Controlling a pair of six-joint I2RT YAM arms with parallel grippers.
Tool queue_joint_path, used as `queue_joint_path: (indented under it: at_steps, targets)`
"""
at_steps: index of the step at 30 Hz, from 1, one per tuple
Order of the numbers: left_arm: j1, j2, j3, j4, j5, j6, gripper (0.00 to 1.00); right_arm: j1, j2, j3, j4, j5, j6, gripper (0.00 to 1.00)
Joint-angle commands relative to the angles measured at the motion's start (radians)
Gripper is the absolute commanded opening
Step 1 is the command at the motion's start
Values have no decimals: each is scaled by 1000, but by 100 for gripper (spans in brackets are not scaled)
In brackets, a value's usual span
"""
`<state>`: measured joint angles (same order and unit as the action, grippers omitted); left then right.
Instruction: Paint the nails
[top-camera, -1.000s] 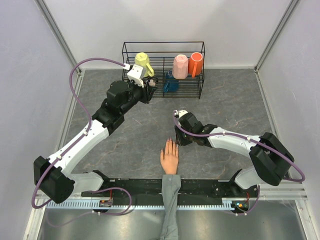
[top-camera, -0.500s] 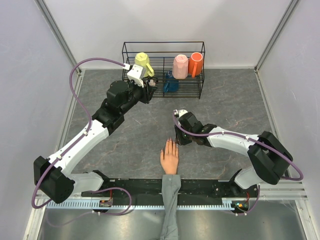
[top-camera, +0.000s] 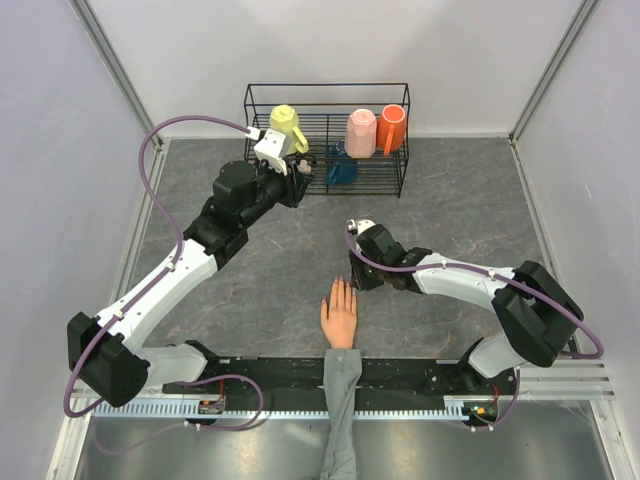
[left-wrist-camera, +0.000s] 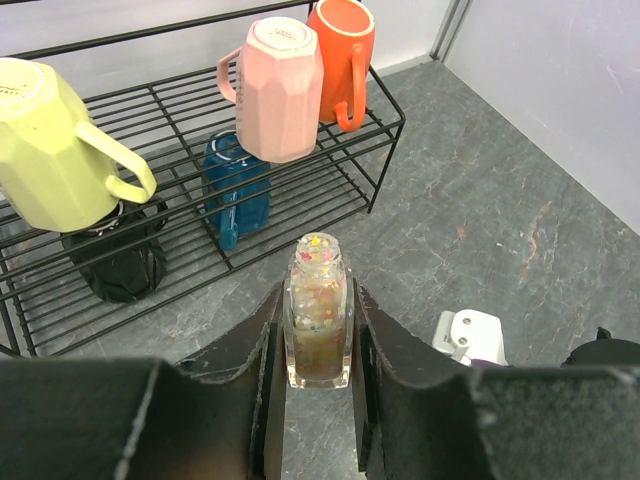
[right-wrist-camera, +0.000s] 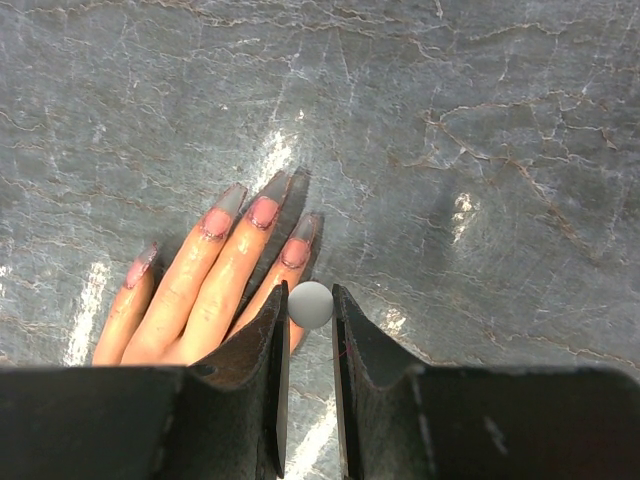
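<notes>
The right jaws are hanging low over the mannequin hand (top-camera: 340, 316), which is lying flat on the bench (top-camera: 450, 200) near the front edge, fingers pointing away from the arm bases. In the right wrist view the nails (right-wrist-camera: 263, 211) are showing pink patches, four of them in sight. The jaws are sitting just beside the rightmost finger in that view.

This looks like the brushing step, so the stroke needs care: lower gently, land at the base of the nail, and draw outward along it. Light pressure is best, so the colour is staying inside the edges and off the peach skin. The brush tip itself is hidden from view, so whether it is touching a nail I cannot tell.

The right jaws are standing narrow, pinching a pale round knob (right-wrist-camera: 311, 304), probably the brush handle seen end-on.

Over by the wire rack (left-wrist-camera: 380, 130) with its mugs (left-wrist-camera: 280, 85), well apart from the hand, the left jaws are clamping a glittery polish bottle (left-wrist-camera: 318, 312) upright between them. The bottle's top looks uncapped, so it is worth holding level and steady for any re-dipping.
</notes>
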<state>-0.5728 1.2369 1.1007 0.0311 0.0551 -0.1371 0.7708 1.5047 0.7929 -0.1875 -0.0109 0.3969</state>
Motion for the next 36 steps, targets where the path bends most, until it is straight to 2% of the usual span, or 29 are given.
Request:
queue_joint_path:
  at_steps: [1,36]
  targets:
    - [7,-11,47,18,8,-27,2,-7,8,2,34,6,6,0]
    - [11,-1,54,16,19,-33,2,-13,15,6,53,26,0,0]
